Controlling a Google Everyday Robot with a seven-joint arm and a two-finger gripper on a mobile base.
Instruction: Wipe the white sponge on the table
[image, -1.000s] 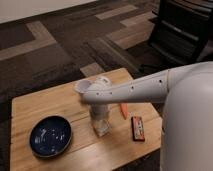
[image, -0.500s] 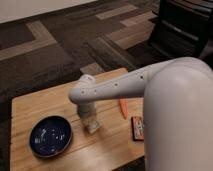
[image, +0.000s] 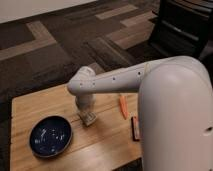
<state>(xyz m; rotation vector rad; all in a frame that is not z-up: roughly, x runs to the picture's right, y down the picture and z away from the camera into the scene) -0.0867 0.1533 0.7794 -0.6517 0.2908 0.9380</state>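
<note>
One gripper (image: 86, 114): where is it?
Reply: pointing down over the table, near its middle. Whether it grips, I cannot tell. Blue bowl (image: 50, 136) sits toward the left edge.

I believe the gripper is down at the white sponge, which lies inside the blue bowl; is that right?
Not quite. The camera view shows the gripper above the wooden table, beside the blue bowl, and no sponge inside it.
</note>
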